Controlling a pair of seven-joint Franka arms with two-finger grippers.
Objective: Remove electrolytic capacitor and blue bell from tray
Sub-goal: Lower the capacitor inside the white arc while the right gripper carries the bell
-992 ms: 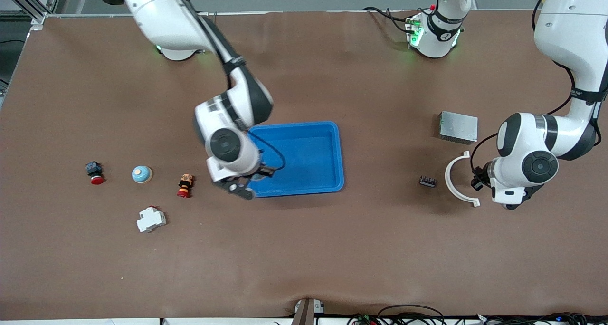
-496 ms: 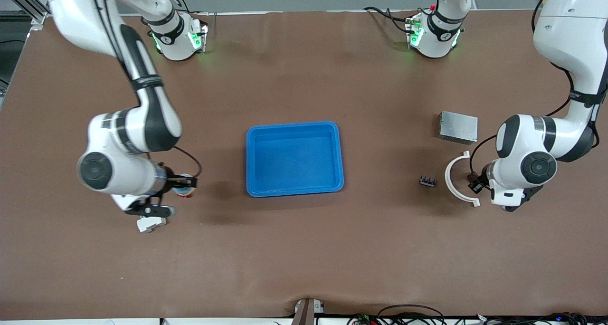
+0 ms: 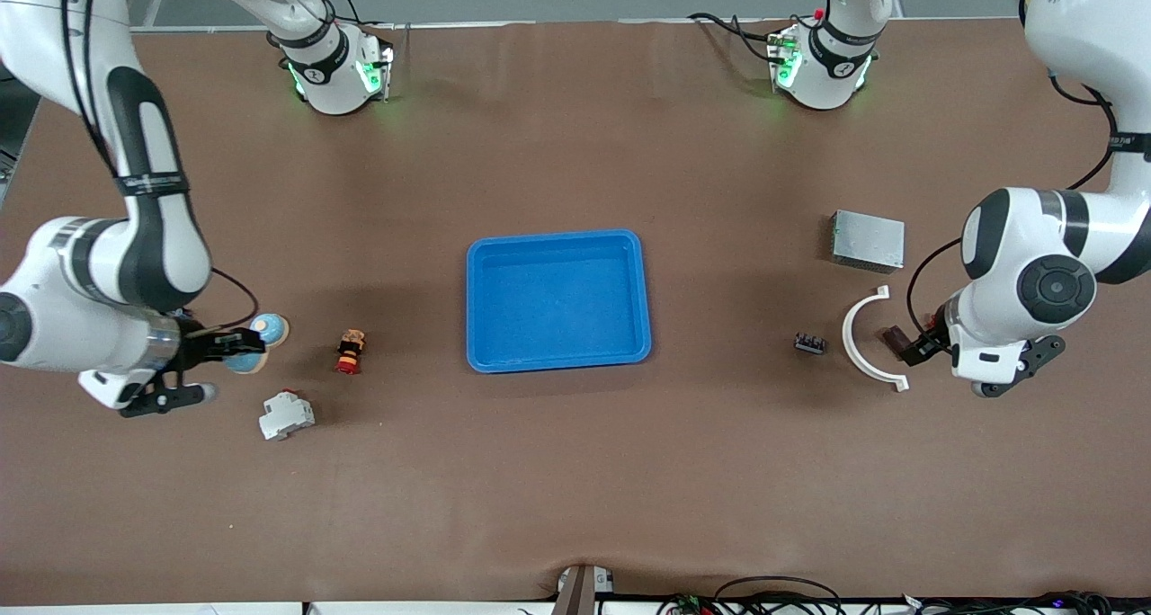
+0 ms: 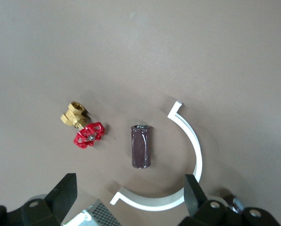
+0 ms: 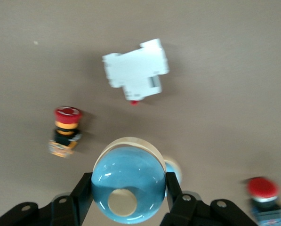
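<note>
The right gripper [image 5: 129,197] hangs over the table toward the right arm's end, its two fingers [image 5: 81,190] pressed against either side of a blue dome-shaped bell [image 5: 129,183], which it holds clear of the surface. Just beside the held bell, a second blue-and-cream dome [image 3: 268,329] sits on the table. A red-capped push button [image 3: 349,352] stands near it toward the tray, and a white breaker block [image 3: 286,415] lies nearer the front camera. The blue tray [image 3: 468,300] sits at the middle of the table.

The left gripper [image 4: 130,183] hovers with its fingers spread wide over the capacitor [image 4: 141,146]. The capacitor, a dark brown cylinder, lies on its side on the table inside the curve of a white arc-shaped piece [image 4: 195,150], not touching it. A brass valve with a red handle [image 4: 82,128] lies near the capacitor, outside the arc. A grey metal box [image 3: 868,240] and a small black part [image 3: 810,343] rest at the same end of the table
</note>
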